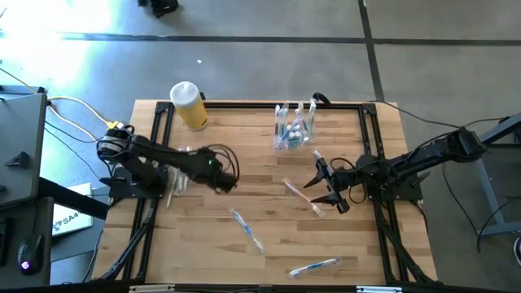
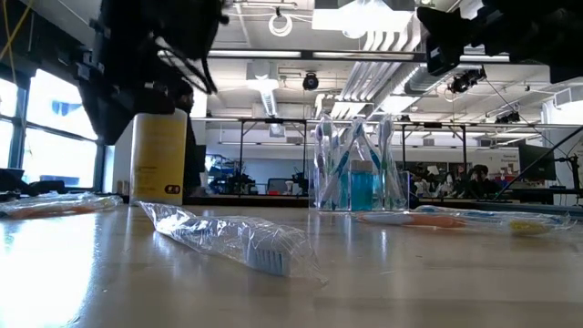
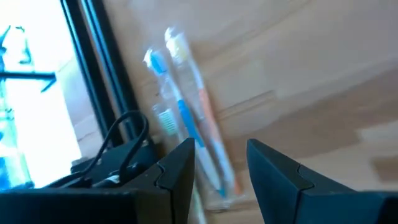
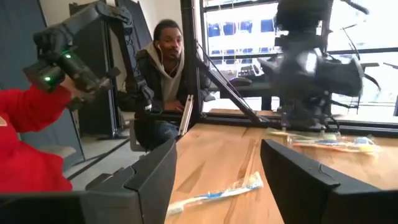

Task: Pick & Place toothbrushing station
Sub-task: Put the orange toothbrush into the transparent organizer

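Observation:
The clear cup [image 1: 293,132] [image 2: 360,178] stands upright at the far middle of the table and holds several toothbrushes and a teal tube. Three wrapped toothbrushes [image 3: 186,106] [image 1: 175,181] lie flat by the left frame rail. My left gripper [image 3: 221,171] [image 1: 191,169] hangs above them, slanting down, open and holding nothing. More wrapped toothbrushes lie flat on the table at the middle [image 1: 301,195], nearer the front [image 1: 247,228] and at the front edge [image 1: 313,266]. My right gripper [image 1: 327,185] [image 4: 217,171] is level and open above the table's right half, with a wrapped toothbrush [image 4: 214,193] on the table ahead of it.
A yellow cylinder container with a white top [image 1: 189,106] [image 2: 159,159] stands at the far left corner. A black frame rail [image 3: 99,74] runs along the table's left side. Beyond the table's left side a person [image 4: 165,68] sits, and a red sleeve [image 4: 28,137] shows closer.

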Available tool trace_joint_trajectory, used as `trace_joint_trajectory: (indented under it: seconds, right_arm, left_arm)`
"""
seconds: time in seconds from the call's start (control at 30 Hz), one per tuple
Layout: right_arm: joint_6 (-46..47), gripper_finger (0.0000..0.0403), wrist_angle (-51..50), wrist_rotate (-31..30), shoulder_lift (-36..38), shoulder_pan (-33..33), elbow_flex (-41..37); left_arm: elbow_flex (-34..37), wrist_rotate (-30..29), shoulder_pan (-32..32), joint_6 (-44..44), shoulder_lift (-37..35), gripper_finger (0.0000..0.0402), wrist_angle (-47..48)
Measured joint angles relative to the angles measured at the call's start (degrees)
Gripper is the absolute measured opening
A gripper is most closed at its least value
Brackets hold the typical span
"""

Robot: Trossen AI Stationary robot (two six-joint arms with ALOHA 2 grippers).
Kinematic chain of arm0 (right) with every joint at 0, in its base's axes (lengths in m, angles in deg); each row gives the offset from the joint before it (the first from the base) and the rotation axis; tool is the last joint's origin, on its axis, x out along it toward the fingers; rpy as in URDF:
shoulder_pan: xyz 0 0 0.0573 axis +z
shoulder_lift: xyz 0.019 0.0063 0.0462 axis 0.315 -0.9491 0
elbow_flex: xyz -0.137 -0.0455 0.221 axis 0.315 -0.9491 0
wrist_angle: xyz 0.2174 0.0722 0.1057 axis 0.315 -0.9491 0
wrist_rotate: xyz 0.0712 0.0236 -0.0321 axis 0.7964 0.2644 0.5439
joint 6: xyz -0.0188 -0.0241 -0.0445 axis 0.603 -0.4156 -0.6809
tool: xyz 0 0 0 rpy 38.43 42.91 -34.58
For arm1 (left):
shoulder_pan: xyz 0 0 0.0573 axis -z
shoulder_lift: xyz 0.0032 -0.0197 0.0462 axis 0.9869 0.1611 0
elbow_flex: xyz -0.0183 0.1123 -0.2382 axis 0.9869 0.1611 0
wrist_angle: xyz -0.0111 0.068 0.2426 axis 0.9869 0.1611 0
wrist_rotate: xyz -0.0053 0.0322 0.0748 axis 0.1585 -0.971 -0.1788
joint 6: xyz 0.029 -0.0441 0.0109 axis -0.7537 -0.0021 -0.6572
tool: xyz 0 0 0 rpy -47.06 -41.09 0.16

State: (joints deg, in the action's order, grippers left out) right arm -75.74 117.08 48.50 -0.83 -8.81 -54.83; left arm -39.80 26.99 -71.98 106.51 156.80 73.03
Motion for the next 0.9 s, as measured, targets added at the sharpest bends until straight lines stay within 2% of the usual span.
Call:
trace_joint_trajectory:
  seconds: [0.1, 0.23, 0.43, 0.53, 0.63, 0.9]
  right_arm:
    - [0.00, 0.0226, -0.48, -1.43, 0.00, 1.29, 0.00]
    - [0.00, 0.0226, -0.87, -3.05, 0.00, 2.36, 0.00]
    - [0.22, 0.0226, -2.44, -5.23, 0.00, 2.88, 0.00]
    - [0.22, 0.0226, -2.61, -5.33, 0.00, 2.86, 0.00]
    - [0.24, 0.0226, -2.65, -5.30, 0.00, 2.86, 0.00]
    - [0.24, 0.0226, -2.63, -5.32, 0.00, 2.86, 0.00]
  left_arm:
    - [2.52, 2.41, -4.74, -4.33, 0.00, 0.0140, -0.99]
    - [6.23, 2.85, -10.38, -9.93, 0.00, 0.0140, -3.97]
    - [13.05, 7.67, -16.73, -18.08, 0.00, 0.0140, -15.48]
    - [16.17, 10.32, -18.87, -21.01, 0.00, 0.0140, -21.06]
    - [17.95, 10.54, -20.57, -21.41, 0.00, 0.0140, -23.40]
    - [18.57, 9.76, -21.13, -21.37, 0.00, 0.0140, -23.26]
